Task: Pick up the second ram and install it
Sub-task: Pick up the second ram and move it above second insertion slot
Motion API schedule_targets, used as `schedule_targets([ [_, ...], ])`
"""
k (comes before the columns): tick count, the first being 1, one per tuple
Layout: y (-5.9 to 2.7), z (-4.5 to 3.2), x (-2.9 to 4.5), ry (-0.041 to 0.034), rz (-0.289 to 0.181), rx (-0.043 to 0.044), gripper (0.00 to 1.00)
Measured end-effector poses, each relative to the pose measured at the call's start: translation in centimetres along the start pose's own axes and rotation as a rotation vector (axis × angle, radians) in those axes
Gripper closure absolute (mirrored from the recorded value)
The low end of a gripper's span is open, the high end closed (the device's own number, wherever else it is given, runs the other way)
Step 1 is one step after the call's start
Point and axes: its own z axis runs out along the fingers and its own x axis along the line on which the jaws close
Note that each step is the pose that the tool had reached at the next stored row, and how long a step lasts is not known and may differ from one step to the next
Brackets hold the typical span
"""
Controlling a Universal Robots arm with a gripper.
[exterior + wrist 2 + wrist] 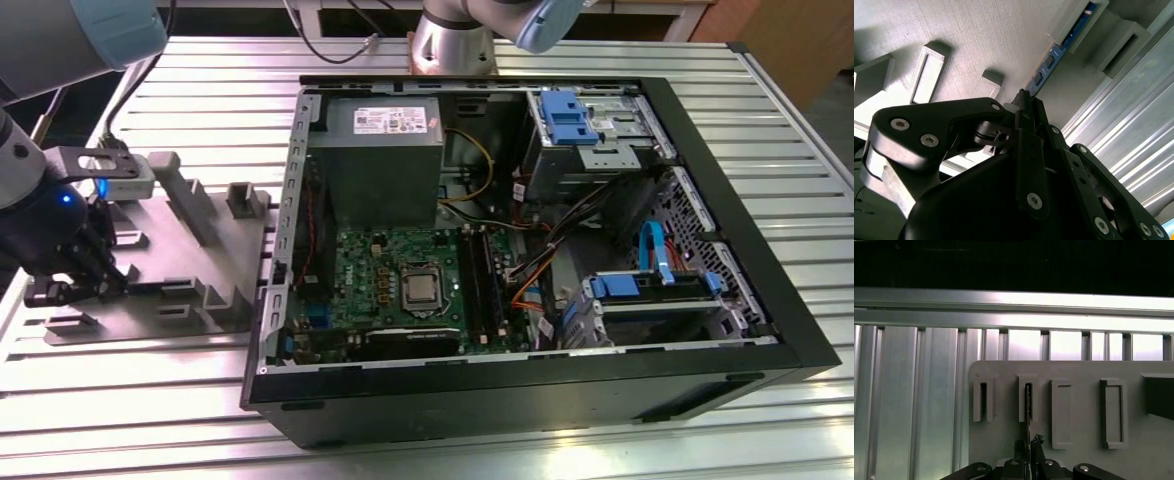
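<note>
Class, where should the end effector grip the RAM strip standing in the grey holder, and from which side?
Pinch the second ram across its flat faces along the free edge, from above: it stands edgewise in slots of the grey holder.

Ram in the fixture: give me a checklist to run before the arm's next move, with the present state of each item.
1. Grip: gripper shut on the ram: ok.
2. Ram upright on its edge and in line with the gripper, in the first wrist view: ok.
3. Ram free of its holder: not ok, it sits in the slot.
4. Case open, motherboard exposed: ok.
5. Free memory slot on the motherboard: cannot tell.
6. Cables clear of the slots: cannot tell; they lie close by, on the exterior view's right.
</note>
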Motion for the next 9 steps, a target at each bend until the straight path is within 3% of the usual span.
schedule_targets([
  [6, 0.00, 0.00, 0.00, 0.0000, 0.000, 0.0000, 0.83],
  [7, 0.00, 0.00, 0.01, 0.0000, 0.000, 0.0001, 0.89],
  [9, 0.00, 0.00, 0.01, 0.0000, 0.000, 0.0001, 0.89],
])
